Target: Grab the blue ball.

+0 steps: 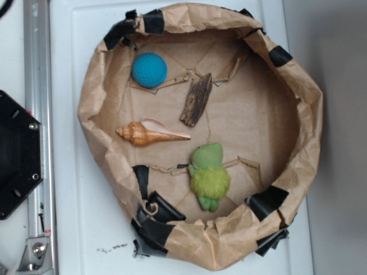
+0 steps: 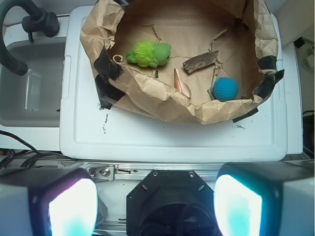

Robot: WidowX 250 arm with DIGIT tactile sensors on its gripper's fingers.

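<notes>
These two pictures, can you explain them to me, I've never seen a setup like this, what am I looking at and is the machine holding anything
It is a robot arm with a two-fingered gripper. One picture looks straight down from above; the other comes from a camera on the arm's wrist, so the pale fingers fill its bottom edge. They stand open, holding nothing. On a white surface sits a crumpled paper ring patched with black tape. Inside lie a blue ball, a seashell, a piece of wood and a green plush toy.

Dimpled teal blue ball (image 1: 149,70) (image 2: 226,89) rests near the paper wall (image 1: 103,74)
</notes>
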